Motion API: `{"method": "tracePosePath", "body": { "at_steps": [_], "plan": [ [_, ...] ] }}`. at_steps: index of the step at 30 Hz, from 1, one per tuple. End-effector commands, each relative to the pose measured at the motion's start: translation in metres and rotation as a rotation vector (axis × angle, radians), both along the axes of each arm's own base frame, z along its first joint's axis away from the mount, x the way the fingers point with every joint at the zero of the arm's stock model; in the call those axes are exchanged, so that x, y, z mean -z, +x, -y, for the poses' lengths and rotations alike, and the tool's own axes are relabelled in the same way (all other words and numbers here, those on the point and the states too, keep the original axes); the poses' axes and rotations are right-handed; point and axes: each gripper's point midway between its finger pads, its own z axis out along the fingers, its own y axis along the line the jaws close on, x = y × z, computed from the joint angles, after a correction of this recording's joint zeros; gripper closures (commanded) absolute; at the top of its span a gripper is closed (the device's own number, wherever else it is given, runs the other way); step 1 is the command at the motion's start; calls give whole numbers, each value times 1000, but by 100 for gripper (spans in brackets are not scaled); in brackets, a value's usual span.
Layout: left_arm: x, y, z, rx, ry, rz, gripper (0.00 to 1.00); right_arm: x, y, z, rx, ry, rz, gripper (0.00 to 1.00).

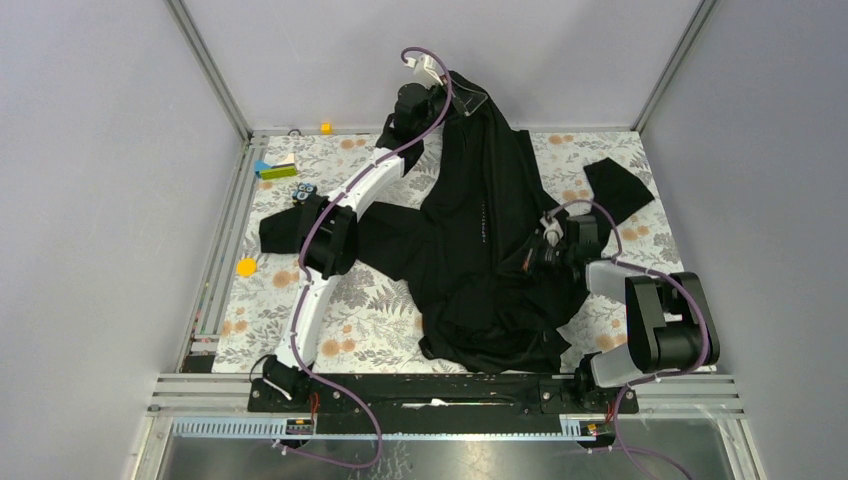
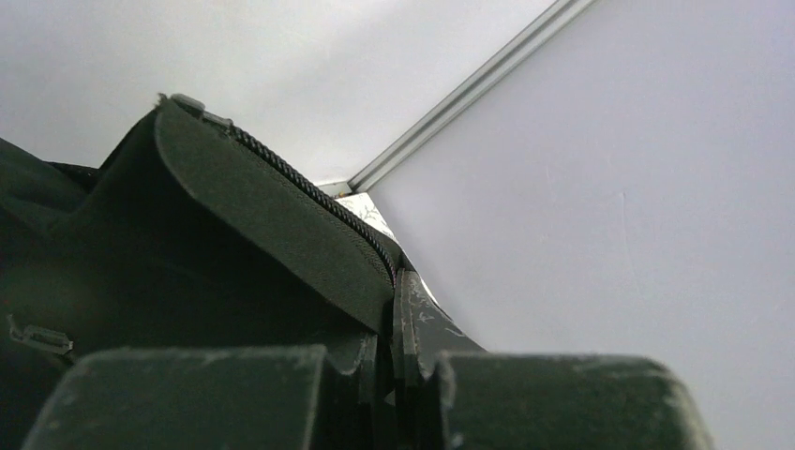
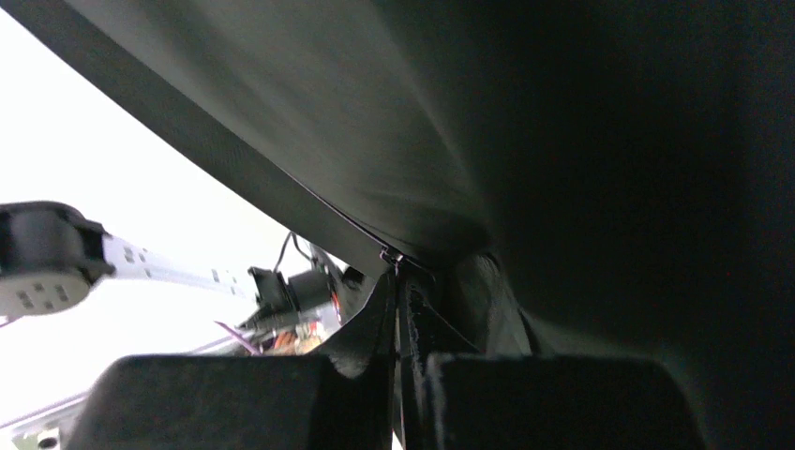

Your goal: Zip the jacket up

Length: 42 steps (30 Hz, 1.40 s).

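The black jacket lies spread on the floral table, its hem end lifted off the table at the back. My left gripper is up there, shut on the jacket's front edge. In the left wrist view the left gripper pinches the fabric strip just beside the zipper teeth. My right gripper is low on the jacket's right side. It is shut on the jacket's edge, which runs taut from the right gripper in the right wrist view. The slider does not show clearly.
A yellow disc lies at the left. Green and blue blocks and a small yellow cube sit at the back left. A black cloth flap lies at the back right. Grey walls close in the table.
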Motion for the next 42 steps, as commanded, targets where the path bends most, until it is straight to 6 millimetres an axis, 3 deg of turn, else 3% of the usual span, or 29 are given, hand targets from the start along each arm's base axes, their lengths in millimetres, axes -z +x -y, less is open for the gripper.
{"method": "tracePosePath", "body": {
  "at_steps": [1, 5, 13, 18, 23, 26, 30, 33, 35, 38, 40, 42],
  "plan": [
    [-55, 15, -17, -40, -104, 156, 100, 13, -69, -9, -134, 28, -96, 100],
    [-44, 20, -10, -31, -108, 149, 100, 11, -105, -15, -184, -12, -109, 100],
    [-14, 38, -15, -115, -55, 119, 100, 9, -193, -4, -223, -3, -291, 100],
    [2, 48, -16, -146, -36, 102, 100, -9, -222, -1, -219, 31, -264, 100],
    [10, 50, -16, -156, -14, 96, 100, -3, -240, 1, -209, 57, -265, 100],
    [15, 48, -13, -144, -9, 82, 100, -2, -240, 1, -185, 76, -238, 100],
    [32, 39, -4, -133, -2, 40, 98, -22, -215, -5, -134, 133, -122, 71],
    [44, 28, 4, -106, -2, -10, 63, -34, -196, 0, -92, 47, -31, 46],
    [49, 21, 6, -78, 5, -65, 40, -46, -183, 6, -72, -40, 36, 22],
    [43, -2, 2, -26, 47, -140, 23, -70, -160, 22, -31, -199, 140, 12],
    [29, -25, -8, -17, 69, -176, 10, -91, -141, 37, 19, -318, 218, 2],
    [14, -56, -22, -23, 89, -194, 1, -112, -118, 59, 114, -459, 280, 1]
  ]
}}
